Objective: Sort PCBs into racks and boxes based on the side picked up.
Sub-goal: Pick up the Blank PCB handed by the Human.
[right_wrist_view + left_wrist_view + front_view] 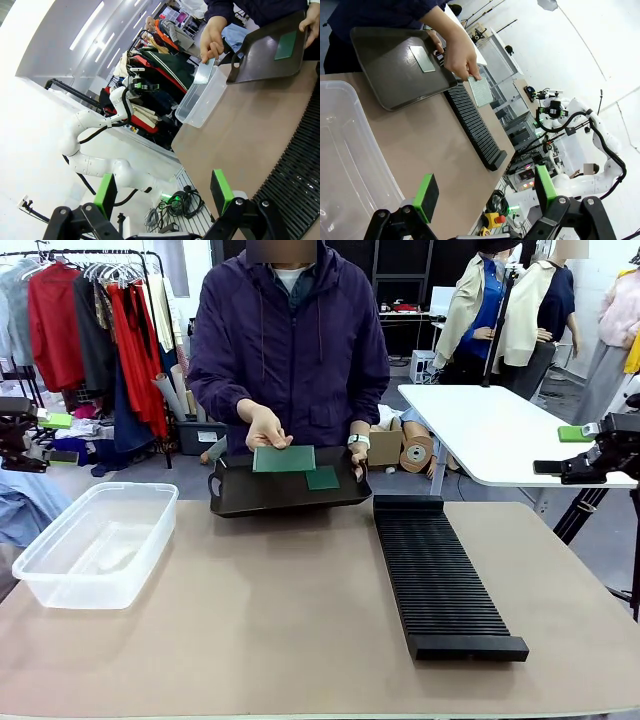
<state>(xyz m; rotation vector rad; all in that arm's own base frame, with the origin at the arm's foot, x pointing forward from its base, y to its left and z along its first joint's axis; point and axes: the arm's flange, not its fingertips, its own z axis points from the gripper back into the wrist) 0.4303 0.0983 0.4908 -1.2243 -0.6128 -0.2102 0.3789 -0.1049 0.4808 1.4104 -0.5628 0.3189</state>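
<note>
While the person holds the tray: one hand (265,428) pinches a PCB (284,458) by its far edge, lifted just over the black tray (250,505); the other hand (358,455) grips the tray's side nearest the rack.
PCB in hand: green and roughly level in the front view; the left wrist view shows one face dotted with fine holes (480,92).
Second PCB (322,478): lies flat inside the tray, toward the rack side, just beside the lifted one.
Tray: at the far edge of the table (280,620), between box and rack.
Rack (440,580): long, black and slotted, on the table's right part, running from far to near; its far end is just beside the tray's corner.
Box (60,580): clear tub on the table's left part, apart from the tray.
Left gripper (60,438): off the table's left side, fingers spread wide, nothing between the green pads (426,197).
Right gripper (562,450): off the table's right side, fingers likewise spread, holding nothing.
</note>
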